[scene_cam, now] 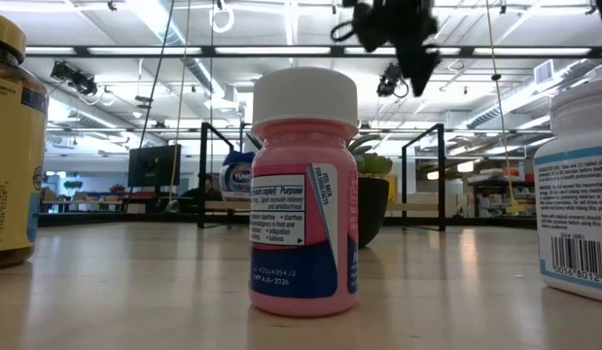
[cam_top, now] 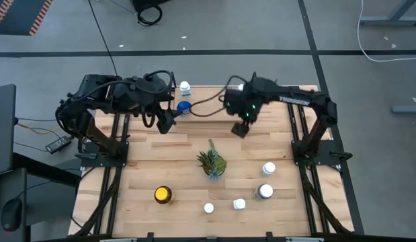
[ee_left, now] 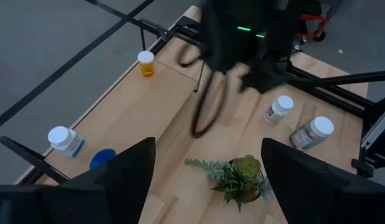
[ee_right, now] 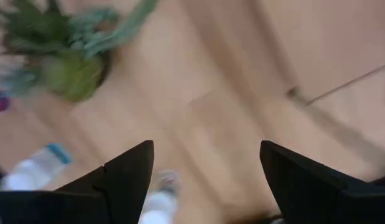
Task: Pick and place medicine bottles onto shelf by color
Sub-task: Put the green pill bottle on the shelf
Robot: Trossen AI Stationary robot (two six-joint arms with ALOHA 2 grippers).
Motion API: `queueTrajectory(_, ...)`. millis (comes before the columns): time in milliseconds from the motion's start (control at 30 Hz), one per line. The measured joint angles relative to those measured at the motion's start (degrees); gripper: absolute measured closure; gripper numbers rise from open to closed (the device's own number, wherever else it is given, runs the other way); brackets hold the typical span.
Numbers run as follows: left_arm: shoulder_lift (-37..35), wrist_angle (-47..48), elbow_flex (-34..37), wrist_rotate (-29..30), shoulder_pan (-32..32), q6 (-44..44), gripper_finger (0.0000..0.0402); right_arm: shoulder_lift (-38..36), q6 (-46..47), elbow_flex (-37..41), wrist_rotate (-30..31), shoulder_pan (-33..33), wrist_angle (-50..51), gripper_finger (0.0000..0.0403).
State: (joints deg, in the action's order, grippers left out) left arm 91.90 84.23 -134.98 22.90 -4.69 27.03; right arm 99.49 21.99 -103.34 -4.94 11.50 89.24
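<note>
light-wood bench (cam_top: 181,154) carries the work. nearest, a pink white-capped bottle (scene_cam: 302,194), a yellow-lidded jar (cam_top: 163,195) and three white bottles (cam_top: 265,191) wait; a spiky plant (cam_top: 212,163) stands mid-bench. farther back both hands hover empty, fingers apart: right hand (cam_top: 240,130), left hand (cam_top: 166,122). farthest, the shelf (ee_left: 173,87) holds a blue bottle (cam_top: 184,107). judgement: descend straight, clear of the plant, and grip below the cap.

Open-ceilinged lab, robot table (cam_top: 181,154)
</note>
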Motion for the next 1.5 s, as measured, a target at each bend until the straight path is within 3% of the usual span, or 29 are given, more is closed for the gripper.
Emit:
queueTrajectory(467,0.0,0.1,0.0,-1.4,0.0,-4.9,0.0104,-23.6,39.5,34.9,-2.9,-18.1,-11.5,0.0103)
queueTrajectory(867,0.0,0.1,0.0,-2.2,0.0,-3.6,0.0104,-23.8,60.7,47.4,-5.3,-28.3,-22.6,0.0103)
queueTrajectory(1500,0.0,0.0,0.0,-2.2,0.0,-2.1,0.0104,-23.8,65.1,53.2,-6.0,-29.2,-29.7,0.0104)
